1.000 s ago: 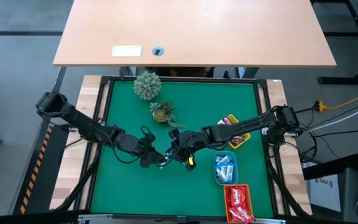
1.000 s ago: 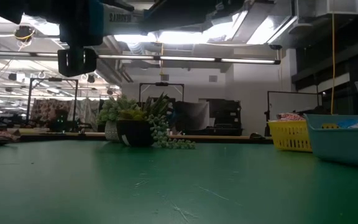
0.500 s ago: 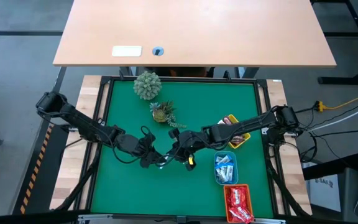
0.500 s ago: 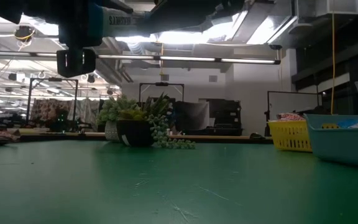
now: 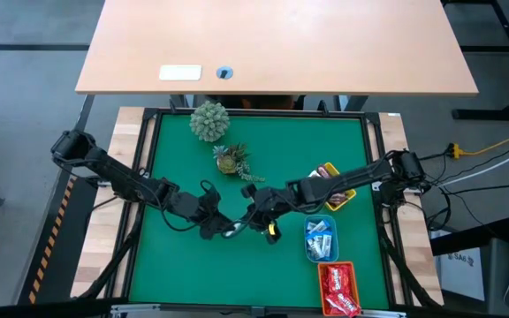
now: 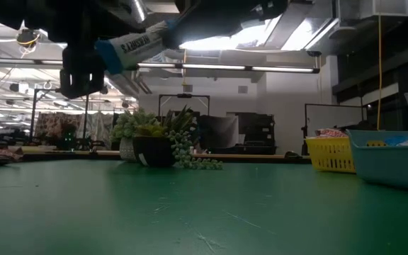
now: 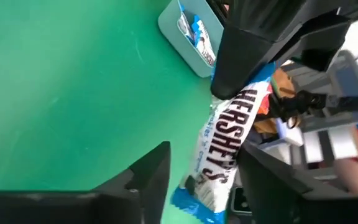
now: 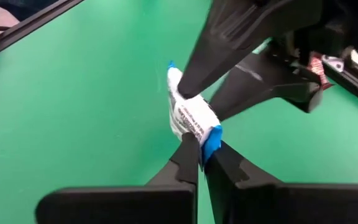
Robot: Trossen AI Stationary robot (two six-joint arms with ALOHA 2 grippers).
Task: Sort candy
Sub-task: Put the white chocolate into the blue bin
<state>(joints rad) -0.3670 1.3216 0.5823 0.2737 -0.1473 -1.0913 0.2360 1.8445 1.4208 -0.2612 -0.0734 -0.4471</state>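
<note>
A blue-and-white wrapped candy bar [image 7: 224, 140] hangs in the air above the middle of the green table [image 5: 193, 274], between my two grippers. My right gripper [image 8: 199, 149] comes from the table's right and is shut on one end of it. My left gripper [image 7: 204, 177] comes from the left and is open, its two fingers standing on either side of the bar's other end. In the low view the candy [image 6: 137, 44] slants high above the table. More candy lies in the trays at the right. My right gripper pinches the candy's blue crimped end [image 8: 211, 138] between its two fingers, slanting down from the table's right. The bar sticks out beyond the fingertips toward my left gripper, lifted clear of the table. My left gripper: I cannot tell whether its spread fingers [image 8: 194, 68] touch the wrapper.
At the right stand a yellow tray [image 5: 343, 201] with brown bars, a blue tray [image 5: 309, 250] with blue-and-white candy and an orange tray [image 5: 323, 291] with red packets. Two small green plants [image 5: 209, 120] [image 5: 230, 159] stand toward the far edge.
My left gripper has opened around the candy and tipped a little. The bar, which lay level between the grippers, now slants, held at one end by my right gripper. Both arms have stayed where they were.
</note>
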